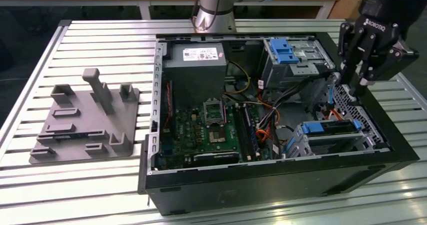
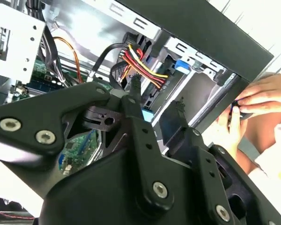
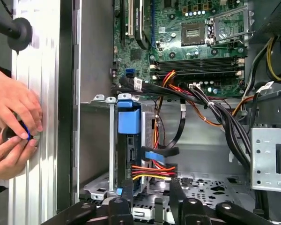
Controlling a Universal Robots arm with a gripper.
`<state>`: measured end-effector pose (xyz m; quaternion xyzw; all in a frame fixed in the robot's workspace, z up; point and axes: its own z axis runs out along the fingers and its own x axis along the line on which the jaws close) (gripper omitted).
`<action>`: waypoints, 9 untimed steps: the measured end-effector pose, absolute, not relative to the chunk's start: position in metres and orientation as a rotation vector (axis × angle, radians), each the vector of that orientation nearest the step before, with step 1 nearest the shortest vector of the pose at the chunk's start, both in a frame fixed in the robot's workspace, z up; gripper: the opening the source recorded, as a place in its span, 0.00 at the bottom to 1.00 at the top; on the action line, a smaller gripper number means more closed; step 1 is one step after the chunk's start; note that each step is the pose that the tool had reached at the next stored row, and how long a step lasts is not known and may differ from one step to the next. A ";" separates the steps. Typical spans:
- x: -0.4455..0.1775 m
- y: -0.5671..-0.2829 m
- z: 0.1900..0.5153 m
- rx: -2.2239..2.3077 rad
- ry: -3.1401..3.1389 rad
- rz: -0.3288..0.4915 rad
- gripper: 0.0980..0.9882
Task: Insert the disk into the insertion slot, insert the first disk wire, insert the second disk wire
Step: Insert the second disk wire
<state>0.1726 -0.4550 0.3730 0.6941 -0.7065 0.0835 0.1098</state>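
The disk [image 1: 331, 128], silver-grey with blue rails, lies inside the insertion slot [image 1: 363, 144], a silver metal cage at the case's corner on the exterior view's right. In the first wrist view the disk's blue handle [image 3: 129, 117] stands in the slot's mouth. A bundle of red, yellow and black wires [image 3: 152, 169] and a flat blue cable [image 3: 157, 155] reach the disk's end; I cannot tell if they are seated. My gripper [image 1: 360, 87] hangs above that corner, open and holding nothing, with its fingertips [image 3: 127, 183] on either side of the wire bundle.
A taller grey bay with a blue clip [image 1: 283, 50] stands at the case's back. The motherboard [image 1: 207, 130] and loose cables fill the middle. A person's hands [image 3: 14, 124] hold a small dark object outside the case wall. A grey fixture plate [image 1: 83, 120] lies on the slatted table.
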 end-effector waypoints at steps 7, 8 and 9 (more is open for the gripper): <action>0.151 -0.443 0.368 2.010 -2.047 0.297 0.38; 0.149 -0.442 0.367 2.007 -2.044 0.303 0.38; 0.148 -0.442 0.366 2.007 -2.040 0.307 0.38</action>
